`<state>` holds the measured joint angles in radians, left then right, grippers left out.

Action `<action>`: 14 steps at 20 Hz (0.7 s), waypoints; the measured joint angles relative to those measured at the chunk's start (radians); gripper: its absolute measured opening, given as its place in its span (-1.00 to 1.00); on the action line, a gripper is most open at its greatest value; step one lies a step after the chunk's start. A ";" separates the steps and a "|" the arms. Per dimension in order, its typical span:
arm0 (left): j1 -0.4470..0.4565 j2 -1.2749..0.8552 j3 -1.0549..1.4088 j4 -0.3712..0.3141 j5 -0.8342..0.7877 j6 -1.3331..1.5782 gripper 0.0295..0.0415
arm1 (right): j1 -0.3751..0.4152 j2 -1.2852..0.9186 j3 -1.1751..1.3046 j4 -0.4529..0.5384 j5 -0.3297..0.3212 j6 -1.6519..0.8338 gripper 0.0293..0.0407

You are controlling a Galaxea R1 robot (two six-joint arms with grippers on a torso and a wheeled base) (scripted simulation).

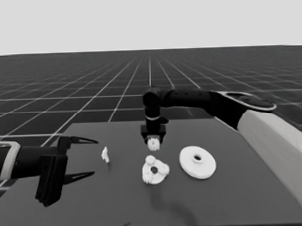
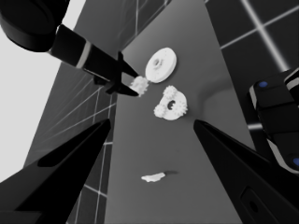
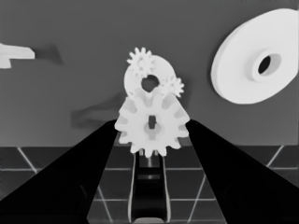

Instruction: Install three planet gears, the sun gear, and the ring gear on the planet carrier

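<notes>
Right gripper (image 1: pixel 153 142) hangs over the table (image 1: pixel 94 204), a little past the middle, and it pinches a small toothed gear (image 1: pixel 153 143) between its two black fingers. In the right wrist view the gear (image 3: pixel 151 126) sits right between the two dark wedges, and its teeth stick out all around. The gear is up in the air and does not touch the table.

Just below it, at about 6 o'clock from the gear in the head view, lies the smaller round part (image 1: pixel 155 171). It is flat with a dark hole in the middle. Small gears already sit on it around the hole. The right wrist view shows two of them clearly, and the held gear hides the near side of the part. The held gear is the sun gear.

At about 3 o'clock from the smaller round part lies the larger round part (image 1: pixel 197 162). It is thick, with a raised bump and a small hole. The two round parts are near each other but do not touch.

At about 9 o'clock from the smaller round part, well apart from it, lies a thin white piece (image 1: pixel 105 155).

Left gripper (image 1: pixel 83 157) waits over the left end of the table. Its fingers are spread wide and hold nothing.
</notes>
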<state>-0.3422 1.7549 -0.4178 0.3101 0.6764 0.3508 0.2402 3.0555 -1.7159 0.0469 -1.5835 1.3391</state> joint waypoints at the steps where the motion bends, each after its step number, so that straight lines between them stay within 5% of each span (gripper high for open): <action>1: 0.000 0.000 0.000 0.000 0.000 0.000 0.49 | 0.000 0.002 -0.004 0.000 0.000 -0.002 -0.71; 3: 0.000 0.000 0.000 0.000 0.000 0.000 0.49 | -0.209 0.004 -0.015 -0.210 0.050 -0.008 -0.71; 5: 0.000 0.000 0.000 0.000 0.000 0.000 0.49 | -0.291 0.020 -0.070 -0.279 0.076 -0.042 -0.71; 14: 0.000 0.000 0.000 0.000 0.000 0.000 0.49 | -0.332 0.030 -0.109 -0.311 0.093 -0.045 -0.72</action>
<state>-0.3422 1.7549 -0.4178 0.3101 0.6764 0.3508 -0.0916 3.0860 -1.8249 -0.2641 -1.4906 1.2943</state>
